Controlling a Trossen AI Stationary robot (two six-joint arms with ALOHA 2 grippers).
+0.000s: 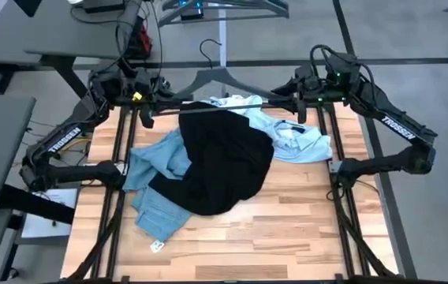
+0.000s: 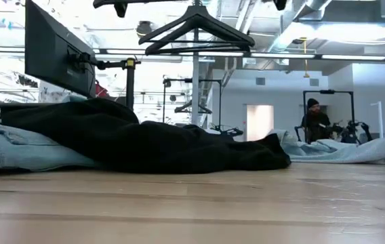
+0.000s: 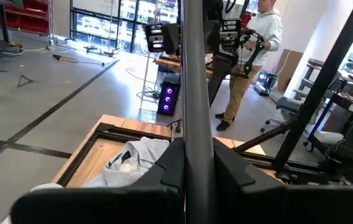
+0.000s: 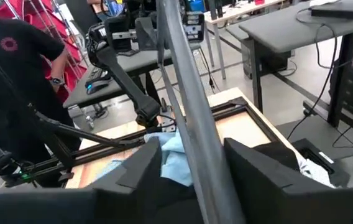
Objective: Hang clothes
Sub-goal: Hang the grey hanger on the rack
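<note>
A dark clothes hanger (image 1: 216, 87) hangs in the air over the table's far part, its hook (image 1: 212, 51) pointing away from the table. My left gripper (image 1: 147, 110) is shut on the left end of its bottom bar. My right gripper (image 1: 298, 107) stands open at the bar's right end, one finger on each side, with a gap showing in the right wrist view. Below lies a pile of clothes. A black t-shirt (image 1: 224, 166) sits on top in the middle, jeans (image 1: 157, 170) lie to the left, and a pale blue shirt (image 1: 299, 140) lies to the right. My left gripper pinches the hanger's bottom bar (image 3: 198, 124) near its left end between its two fingers (image 3: 171, 163). The fingers lie across the bar. The hanger is lifted clear of the clothes and hangs about level in the low view.
A black frame (image 1: 342, 197) runs along the table's left and right sides. Bare wood (image 1: 287, 237) lies near the front edge. Desks, racks and people show in the room beyond the table.
</note>
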